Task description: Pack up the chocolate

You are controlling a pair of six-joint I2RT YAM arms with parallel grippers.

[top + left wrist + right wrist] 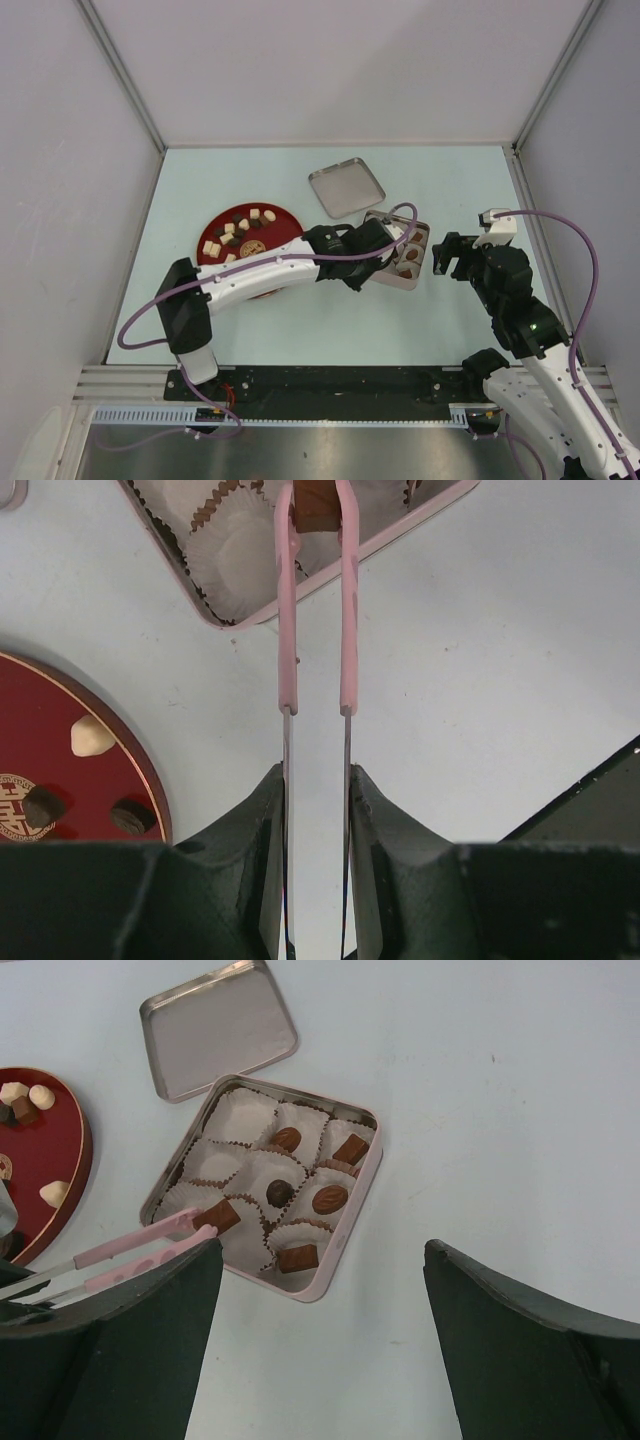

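The left gripper's (316,780) jaws are clenched on the pink tongs (347,630), which pinch a brown chocolate piece (217,1216) over a paper cup at the near edge of the square tin (345,1240), probably so it drops into that cup. The right gripper (450,256) hangs beside the tin with jaws released and empty, seemingly keeping clear. Farther off, more chocolates (232,235) sit on the red plate (283,219), with the lid (346,187) on the bench beyond.

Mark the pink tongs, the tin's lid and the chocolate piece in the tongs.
pink tongs (349,620), left wrist view, on one pink arm.
tin's lid (220,1030), right wrist view, centre of its flat sheet.
chocolate piece (218,1216), right wrist view, its top face.
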